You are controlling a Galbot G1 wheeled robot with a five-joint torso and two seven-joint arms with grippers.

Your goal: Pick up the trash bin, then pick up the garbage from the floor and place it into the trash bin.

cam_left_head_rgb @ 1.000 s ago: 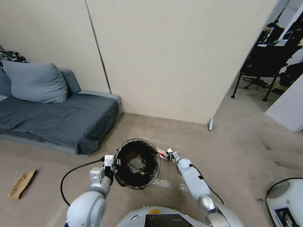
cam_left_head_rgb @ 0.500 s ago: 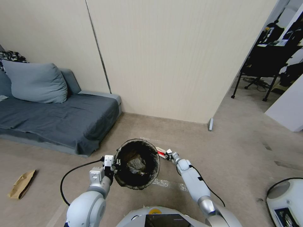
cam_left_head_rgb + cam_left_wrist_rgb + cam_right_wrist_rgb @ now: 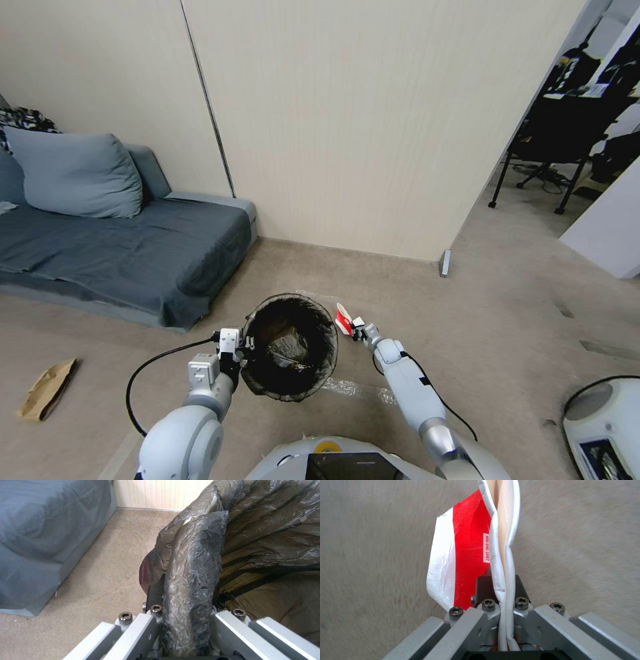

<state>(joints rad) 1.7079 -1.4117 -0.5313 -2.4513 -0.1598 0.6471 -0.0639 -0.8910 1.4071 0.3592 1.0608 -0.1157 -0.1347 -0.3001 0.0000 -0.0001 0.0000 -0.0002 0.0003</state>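
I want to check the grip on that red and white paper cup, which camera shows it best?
The right wrist view: the flattened paper cup sits close up, its rim pinched in the right tool. The head view shows the cup small, beside the trash bin. The left wrist view shows the bin's bag instead.

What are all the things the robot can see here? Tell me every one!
trash bin: one, black bag liner over its rim, held off the floor before the robot.
paper cup: one, red and white, crushed, just right of the bin.
paper bag: one, brown, crumpled, on the carpet far left.
sofa: one, grey-blue, against the wall, left.
cushion: one, grey-blue, on the sofa.
left gripper: clamped on the bin's rim.
right gripper: pinching the cup.
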